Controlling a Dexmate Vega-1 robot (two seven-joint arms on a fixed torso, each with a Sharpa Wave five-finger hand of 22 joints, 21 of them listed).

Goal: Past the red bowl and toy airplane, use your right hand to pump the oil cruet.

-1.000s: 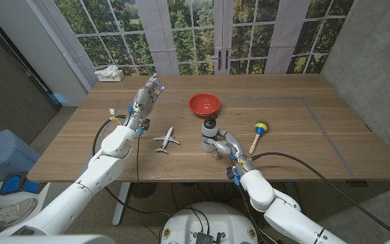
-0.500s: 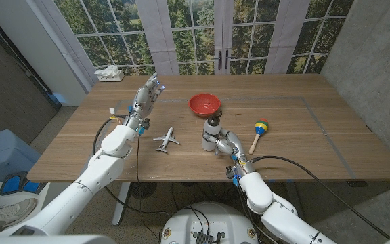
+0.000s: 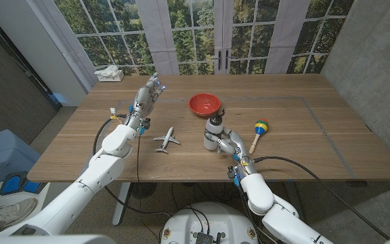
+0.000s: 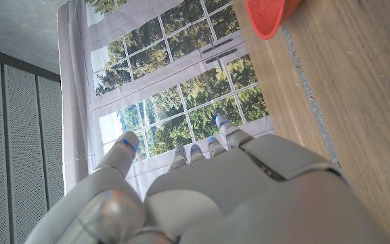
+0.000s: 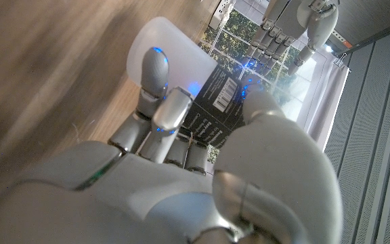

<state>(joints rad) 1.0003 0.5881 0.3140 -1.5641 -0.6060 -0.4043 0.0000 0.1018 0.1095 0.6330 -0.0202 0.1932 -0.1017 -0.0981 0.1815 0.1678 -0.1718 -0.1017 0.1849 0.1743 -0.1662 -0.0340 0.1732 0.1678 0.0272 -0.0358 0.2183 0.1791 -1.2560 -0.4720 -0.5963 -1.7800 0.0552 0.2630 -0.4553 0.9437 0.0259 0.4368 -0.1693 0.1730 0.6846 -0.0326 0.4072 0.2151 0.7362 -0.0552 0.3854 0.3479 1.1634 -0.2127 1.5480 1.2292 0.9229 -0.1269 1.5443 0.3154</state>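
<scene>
Near the middle of the head view, just below the red bowl (image 3: 204, 104), the oil cruet (image 3: 212, 131) stands upright, its long axis vertical and its pump top nearest the bowl. The right hand (image 3: 229, 144) wraps its lower body, leaving the base in view; a second ago the cruet sat slightly lower in frame. At upper left the left hand (image 3: 145, 95) is raised with fingers spread, grasping nothing. The toy airplane (image 3: 166, 139) lies left of centre.

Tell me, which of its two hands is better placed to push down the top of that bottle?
The right hand: it already grips the oil cruet, just this side of the red bowl. The left hand is raised far off, beyond the toy airplane, holding nothing.
</scene>
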